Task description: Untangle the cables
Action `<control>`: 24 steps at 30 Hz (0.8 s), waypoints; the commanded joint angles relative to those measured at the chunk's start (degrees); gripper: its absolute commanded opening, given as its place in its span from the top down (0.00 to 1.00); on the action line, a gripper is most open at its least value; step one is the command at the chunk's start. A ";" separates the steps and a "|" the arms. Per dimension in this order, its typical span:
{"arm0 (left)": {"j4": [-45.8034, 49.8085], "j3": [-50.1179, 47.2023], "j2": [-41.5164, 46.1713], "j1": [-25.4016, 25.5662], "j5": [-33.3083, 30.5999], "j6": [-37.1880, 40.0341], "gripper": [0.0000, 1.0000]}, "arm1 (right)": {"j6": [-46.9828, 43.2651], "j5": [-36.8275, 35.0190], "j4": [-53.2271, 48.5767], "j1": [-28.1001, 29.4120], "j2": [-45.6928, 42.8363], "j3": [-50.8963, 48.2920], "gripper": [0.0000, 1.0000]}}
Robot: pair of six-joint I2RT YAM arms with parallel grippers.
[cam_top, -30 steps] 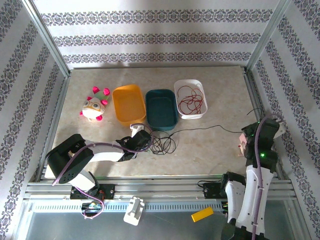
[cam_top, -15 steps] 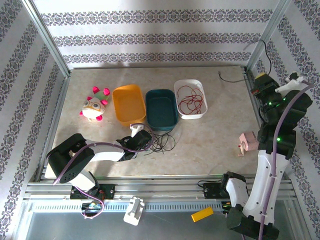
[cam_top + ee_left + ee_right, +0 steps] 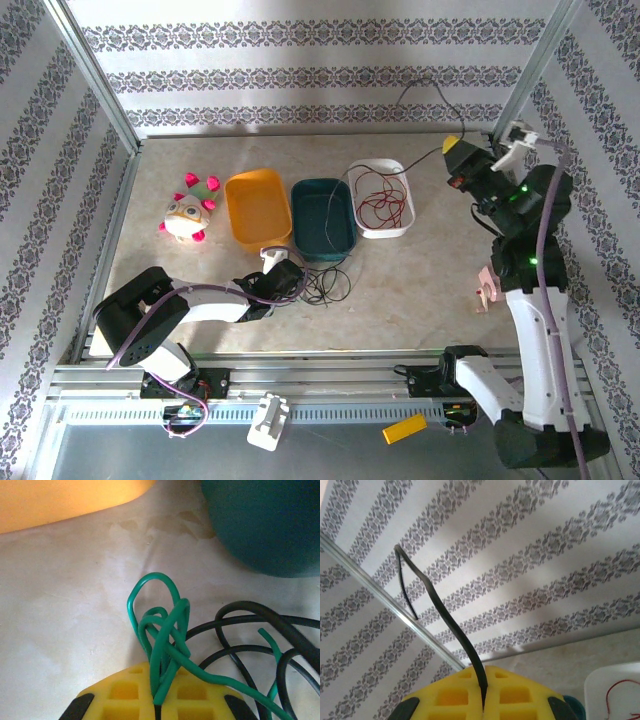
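**Change observed.** A second ago the right tool sat low, well to the right of the teal tray (image 3: 322,215), with the black cable lying flat across the tabletop. The right tool (image 3: 457,148) has since swung up and back, and now stands high, to the right of and beyond the teal tray. It is clamped on the black cable (image 3: 451,626). The cable's free end curls above the tool, and its long run slants down over the teal tray to the tangle (image 3: 325,288).

The left tool (image 3: 157,700) has not moved. It is at the tray's near edge, pinched tight on the looped green cable (image 3: 161,625), with black strands (image 3: 250,625) just beside it.

**Assessment.** One black cable appears to be drawing out of the bundle while the green one is anchored. Separation is incomplete, as loops remain at the tray's near edge.

**Surface and room.**
- The tabletop (image 3: 420,280) is pale, marbled and dry.
- An orange tray (image 3: 258,205) lies left of the teal tray.
- A white tray (image 3: 378,163) holding red cables (image 3: 385,205) lies to its right.
- A toy (image 3: 188,215) sits further left.
- The walls are striped and patterned, with metal framing.
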State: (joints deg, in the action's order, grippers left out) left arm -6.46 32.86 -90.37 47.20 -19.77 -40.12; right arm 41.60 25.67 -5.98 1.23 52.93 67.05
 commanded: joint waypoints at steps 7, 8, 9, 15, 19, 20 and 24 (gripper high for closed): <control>11.14 -3.69 -1.53 -1.67 -3.83 0.68 1.00 | -3.68 -7.79 6.88 15.10 11.47 0.35 1.00; 11.27 -3.68 -1.35 -1.67 -3.88 0.66 1.00 | -3.76 -7.90 7.20 15.65 12.64 0.72 1.00; 11.38 -3.75 -1.15 -1.67 -3.94 0.66 1.00 | -3.89 -8.12 7.36 16.11 13.87 1.06 1.00; 12.09 -4.38 0.22 -1.67 -4.44 0.13 1.00 | -7.54 -11.23 5.71 16.87 18.62 2.43 1.00; 12.13 -4.48 0.37 -1.67 -4.58 0.12 1.00 | -9.62 -14.61 4.69 17.59 20.94 0.92 1.00; 12.10 -4.44 0.24 -1.67 -4.58 0.13 1.00 | -10.05 -15.50 4.50 17.93 21.40 0.40 1.00; 12.24 -4.20 -0.16 -1.67 -4.38 0.22 1.00 | -11.74 -18.66 3.53 20.48 24.28 -2.31 1.00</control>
State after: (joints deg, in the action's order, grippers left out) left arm -6.04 31.48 -88.42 47.03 -21.30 -40.64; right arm 32.64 10.83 -1.89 19.99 75.46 66.41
